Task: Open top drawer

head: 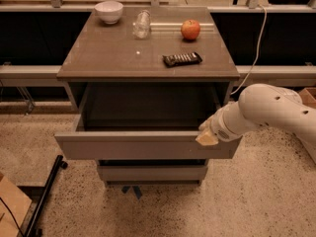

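Against the right rim of the top drawer (pixel 138 146) rests the gripper (pixel 206 137), state unclear.

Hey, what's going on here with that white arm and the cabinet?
A robot arm is working the cabinet's top drawer. Its gripper sits at the right end of the drawer front's upper edge, and the drawer stands pulled well out. On the cabinet top rest a bowl, a glass, an apple and a small black-wrapped snack bar.

text: none legible — signs: none | gripper (pixel 207 136): at top drawer (pixel 138 146) front rim
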`<state>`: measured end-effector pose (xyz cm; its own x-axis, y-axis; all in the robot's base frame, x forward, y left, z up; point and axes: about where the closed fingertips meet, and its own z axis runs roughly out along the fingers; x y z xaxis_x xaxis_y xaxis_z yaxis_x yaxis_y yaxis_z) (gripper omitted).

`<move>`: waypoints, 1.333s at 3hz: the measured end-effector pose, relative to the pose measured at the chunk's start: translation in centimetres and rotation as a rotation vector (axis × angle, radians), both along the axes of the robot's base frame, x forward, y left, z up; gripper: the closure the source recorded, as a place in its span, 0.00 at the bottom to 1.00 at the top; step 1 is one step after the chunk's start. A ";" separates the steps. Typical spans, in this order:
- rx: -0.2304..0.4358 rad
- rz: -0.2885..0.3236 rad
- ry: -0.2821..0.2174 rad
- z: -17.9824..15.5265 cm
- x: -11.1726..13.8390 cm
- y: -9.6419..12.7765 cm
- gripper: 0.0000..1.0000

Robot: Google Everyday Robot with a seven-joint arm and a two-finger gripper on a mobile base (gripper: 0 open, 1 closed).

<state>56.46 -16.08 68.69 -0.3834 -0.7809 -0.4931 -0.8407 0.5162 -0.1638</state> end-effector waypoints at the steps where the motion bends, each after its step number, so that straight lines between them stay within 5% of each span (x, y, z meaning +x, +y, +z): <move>1: 0.000 0.000 0.000 0.1 0.0 0.0 0.28; 2: 0.000 0.000 0.000 0.1 0.0 0.0 0.04; 3: 0.003 0.058 0.071 -0.6 -2.0 -0.5 1.00; 4: 0.029 0.131 0.179 -1.8 -5.3 -2.1 1.00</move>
<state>51.15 -18.16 66.90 -0.3629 -0.8164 -0.4492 -0.9152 0.4028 0.0074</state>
